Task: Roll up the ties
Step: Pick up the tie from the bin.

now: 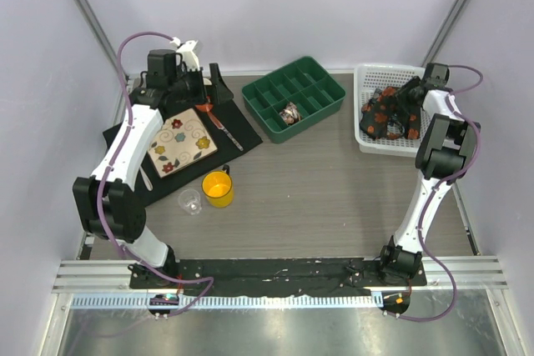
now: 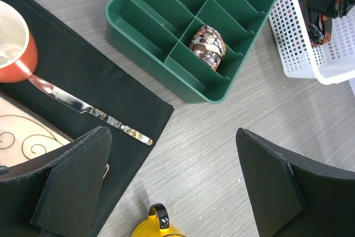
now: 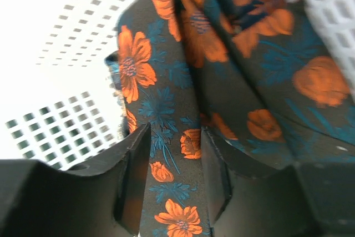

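Observation:
Several dark ties with orange flowers (image 1: 382, 116) lie bundled in a white basket (image 1: 367, 77) at the back right. My right gripper (image 1: 409, 94) is down in the basket. In the right wrist view its fingers (image 3: 133, 165) are closed in on a strip of flowered tie (image 3: 172, 131) that fills the narrow gap at the gripper (image 3: 175, 165). One rolled multicoloured tie (image 1: 289, 112) sits in a compartment of the green tray (image 1: 321, 81); it also shows in the left wrist view (image 2: 207, 46). My left gripper (image 1: 209, 87) is open and empty above the placemat, also in its own wrist view (image 2: 172, 181).
A black placemat (image 1: 242, 132) at the back left carries a floral plate (image 1: 179, 143), an orange-red cup and a metal table knife. A yellow mug (image 1: 217, 188) and a clear cup (image 1: 189, 201) stand on the table in front of it.

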Available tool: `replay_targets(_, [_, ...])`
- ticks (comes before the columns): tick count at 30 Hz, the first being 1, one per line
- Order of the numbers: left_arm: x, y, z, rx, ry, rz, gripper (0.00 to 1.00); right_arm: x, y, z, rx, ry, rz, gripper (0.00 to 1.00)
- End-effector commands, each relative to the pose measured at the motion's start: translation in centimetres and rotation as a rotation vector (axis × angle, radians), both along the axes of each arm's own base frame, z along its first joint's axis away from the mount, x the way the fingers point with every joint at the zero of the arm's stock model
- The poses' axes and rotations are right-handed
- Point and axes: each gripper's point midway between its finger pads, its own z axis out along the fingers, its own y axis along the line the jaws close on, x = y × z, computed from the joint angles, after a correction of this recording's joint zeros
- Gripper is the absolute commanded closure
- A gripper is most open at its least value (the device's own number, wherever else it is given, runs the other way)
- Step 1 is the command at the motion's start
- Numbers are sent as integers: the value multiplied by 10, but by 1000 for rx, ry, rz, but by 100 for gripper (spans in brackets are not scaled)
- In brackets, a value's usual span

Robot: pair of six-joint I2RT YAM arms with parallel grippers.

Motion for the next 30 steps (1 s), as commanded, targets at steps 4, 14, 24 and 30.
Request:
replay_targets(4, [6, -6, 23, -32, -66, -32, 0, 29, 27, 32, 130, -183, 97, 60])
replay_targets(14, [3, -6, 23, -20, -72, -48, 0, 33, 31, 10, 212, -176, 47, 55])
replay_targets(24, [3, -6, 22, -21, -69, -54, 0, 40, 33, 9, 207, -198, 90, 48])
replay_targets(30, [3, -6, 23, -19, -75, -63, 0, 60, 40, 41, 264, -347, 112, 63])
